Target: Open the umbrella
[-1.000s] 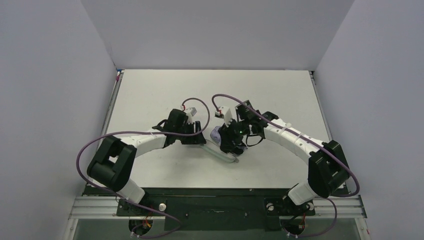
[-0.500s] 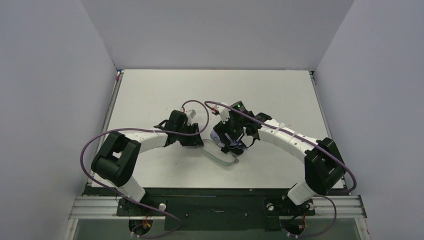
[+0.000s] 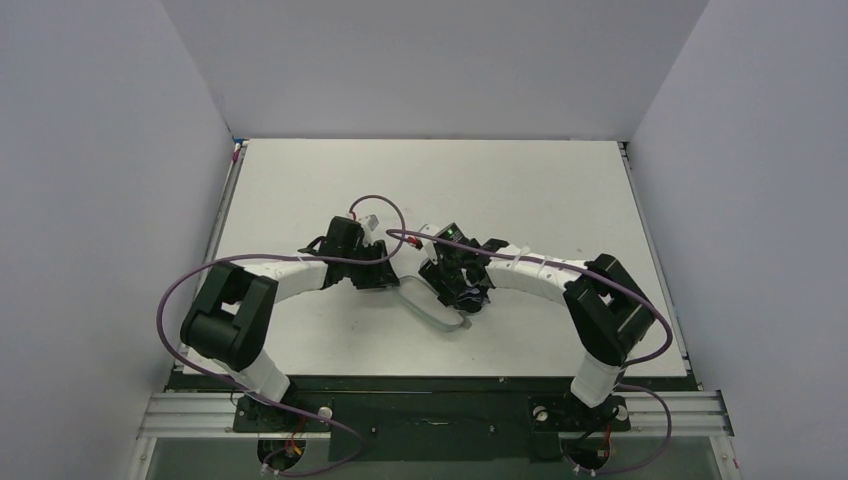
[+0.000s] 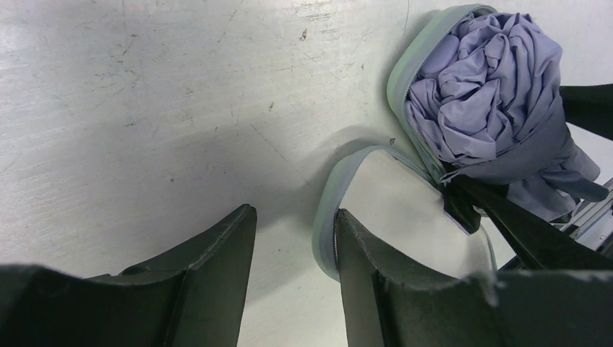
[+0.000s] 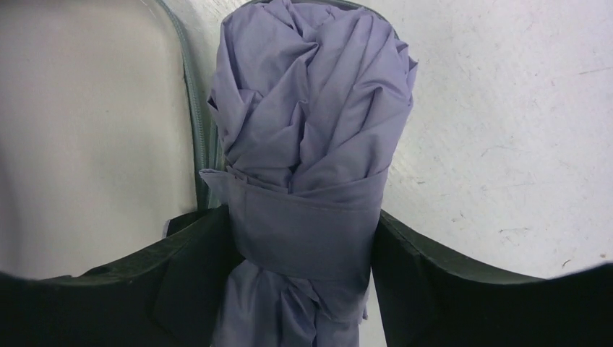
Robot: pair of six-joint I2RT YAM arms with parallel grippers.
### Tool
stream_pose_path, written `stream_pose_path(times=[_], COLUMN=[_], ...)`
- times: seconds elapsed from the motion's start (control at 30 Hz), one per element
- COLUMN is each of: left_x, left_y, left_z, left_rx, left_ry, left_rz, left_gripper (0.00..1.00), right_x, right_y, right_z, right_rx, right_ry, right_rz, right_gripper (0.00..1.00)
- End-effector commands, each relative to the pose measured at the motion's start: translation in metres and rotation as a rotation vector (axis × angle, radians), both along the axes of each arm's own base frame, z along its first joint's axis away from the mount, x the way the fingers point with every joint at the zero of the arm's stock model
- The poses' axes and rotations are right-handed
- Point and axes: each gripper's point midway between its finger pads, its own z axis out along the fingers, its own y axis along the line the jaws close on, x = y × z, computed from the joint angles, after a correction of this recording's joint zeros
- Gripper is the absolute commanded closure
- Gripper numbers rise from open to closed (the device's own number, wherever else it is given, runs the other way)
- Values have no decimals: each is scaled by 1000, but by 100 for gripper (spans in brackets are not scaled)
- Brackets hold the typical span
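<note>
The umbrella [image 5: 311, 108] is folded into a crumpled lavender bundle with a fabric strap wrapped round it. It lies in an open pale grey-green zip case [image 4: 405, 210] on the table. My right gripper [image 5: 303, 246] is closing on the umbrella at the strap, one finger on each side; it shows in the top view [image 3: 458, 285] near the table's middle. My left gripper [image 4: 293, 238] is open, low over the table. The case's zipped rim [image 4: 325, 217] stands between its jaws, against the right finger. In the top view the left gripper [image 3: 393, 276] is just left of the case [image 3: 432, 305].
The white table [image 3: 300, 190] is scuffed and scratched. Grey walls close it in at the left, back and right. Purple cables loop over both arms above the case. The right gripper's black finger [image 4: 520, 224] lies close to my left gripper's right finger.
The right arm has stretched lower and leftward and its wrist has turned over the umbrella. The left gripper has drawn back slightly to the left. The case has shifted a little left.
</note>
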Motion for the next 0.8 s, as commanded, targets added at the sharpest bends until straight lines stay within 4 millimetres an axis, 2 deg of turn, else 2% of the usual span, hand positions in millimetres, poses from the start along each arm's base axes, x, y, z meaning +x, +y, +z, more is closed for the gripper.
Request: stream_pose_path(times=[0.0, 0.03, 0.1, 0.13, 0.17, 0.2, 0.27, 0.33, 0.37, 0.47, 0.53, 0.6, 0.77], left_x=[6, 7, 10, 12, 15, 18, 28, 41, 49, 64, 73, 77, 80], left_y=[1, 2, 4, 6, 7, 10, 14, 18, 20, 25, 28, 31, 40], left_z=[3, 4, 9, 10, 15, 18, 29, 45, 57, 80, 97, 104, 106], left_rx=[-25, -27, -28, -27, -30, -28, -29, -32, -35, -8, 3, 14, 46], left_ry=[0, -5, -23, -30, -46, -62, -112, -182, -226, -335, -393, -409, -420], left_rz=[19, 19, 22, 23, 24, 26, 25, 17, 16, -19, -32, -36, -37], left_gripper=[58, 57, 55, 53, 52, 48, 38, 26, 16, 1, 3, 3, 3], right_x=[4, 3, 5, 8, 11, 13, 17, 26, 32, 40, 46, 56, 74], right_y=[4, 3, 0, -1, -7, -10, -26, -47, -61, -94, -119, -153, -212], right_z=[-13, -17, -18, -16, -16, -14, -13, -10, -9, -5, -5, -5, -5], right_rx=[-20, -26, -27, -27, -31, -29, -45, -59, -66, -97, -124, -146, -158], right_ry=[10, 20, 27, 23, 29, 30, 51, 63, 66, 84, 100, 114, 153], right_rz=[-34, -40, -61, -69, -90, -101, -136, -180, -208, -262, -287, -342, -443], right_gripper=[44, 46, 60, 73, 79, 90, 100, 100, 100, 100, 100, 100, 100])
